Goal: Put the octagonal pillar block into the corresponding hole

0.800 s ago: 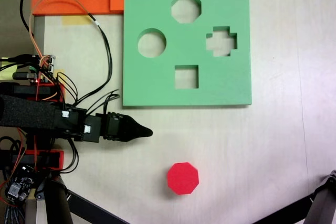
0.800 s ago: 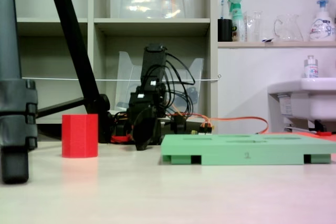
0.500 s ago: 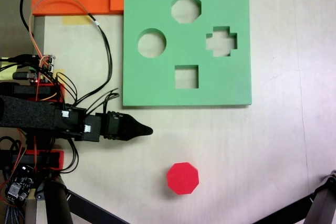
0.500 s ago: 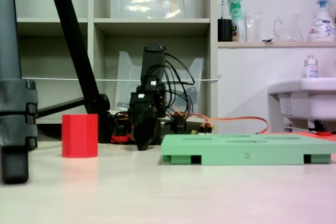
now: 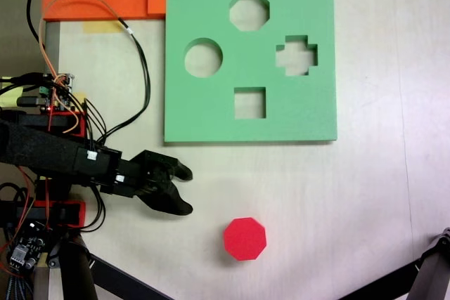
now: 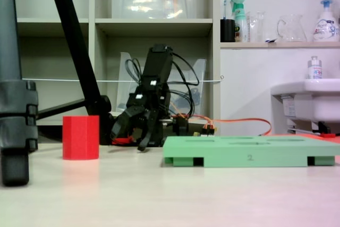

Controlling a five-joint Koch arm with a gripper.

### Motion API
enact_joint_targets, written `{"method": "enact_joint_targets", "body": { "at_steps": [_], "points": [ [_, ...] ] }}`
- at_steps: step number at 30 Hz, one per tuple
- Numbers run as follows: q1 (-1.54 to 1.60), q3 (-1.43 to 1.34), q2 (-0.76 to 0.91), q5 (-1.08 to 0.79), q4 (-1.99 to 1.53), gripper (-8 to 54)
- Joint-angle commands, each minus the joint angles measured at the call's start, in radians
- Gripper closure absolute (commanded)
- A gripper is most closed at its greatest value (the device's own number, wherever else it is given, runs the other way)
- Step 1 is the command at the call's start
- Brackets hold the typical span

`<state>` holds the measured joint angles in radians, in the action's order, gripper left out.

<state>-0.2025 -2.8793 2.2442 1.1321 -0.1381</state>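
Octagonal pillar block (image 5: 245, 238) in the same spot, untouched; tool (image 5: 185, 189) now spread apart, swung nearer it.

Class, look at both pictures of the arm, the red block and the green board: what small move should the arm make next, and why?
Probably carry the gripper on toward the octagonal pillar block until its jaws straddle it. The jaws stand open and empty, apart from the block, which sits alone on the table, off the green foam board. The octagonal hole is empty.
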Motion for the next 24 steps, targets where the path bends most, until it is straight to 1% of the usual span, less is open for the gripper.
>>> {"method": "enact_joint_targets", "body": {
  "at_steps": [1, 3, 5, 8, 11, 12, 13, 14, 15, 17, 18, 19, 21, 23, 24],
  "points": [
    [-0.026, 0.169, 0.08, 0.121, -0.281, 15.3],
    [-0.049, 0.313, 0.08, 0.201, -0.485, 15.5],
    [-0.058, 0.402, 0.08, 0.255, -0.586, 16.8],
    [-0.095, 0.532, 0.077, 0.27, -0.727, 17.7],
    [-0.103, 0.701, 0.075, 0.249, -0.962, 17.7],
    [-0.124, 0.764, 0.055, 0.242, -0.985, 17.7],
    [-0.164, 0.87, -0.018, 0.206, -1.052, 17.7],
    [-0.192, 1.012, -0.124, 0.164, -1.186, 15.4],
    [-0.206, 1.164, -0.253, 0.13, -1.322, 9.7],
    [-0.21, 1.353, -0.428, 0.072, -1.443, 7.5],
    [-0.207, 1.399, -0.466, 0.072, -1.456, 7.2],
    [-0.204, 1.425, -0.494, 0.071, -1.456, 5.6],
    [-0.204, 1.476, -0.548, 0.067, -1.456, 0.9],
    [-0.204, 1.505, -0.597, 0.072, -1.453, -6.4],
    [-0.207, 1.519, -0.621, 0.075, -1.454, -6.7]
  ]
}}
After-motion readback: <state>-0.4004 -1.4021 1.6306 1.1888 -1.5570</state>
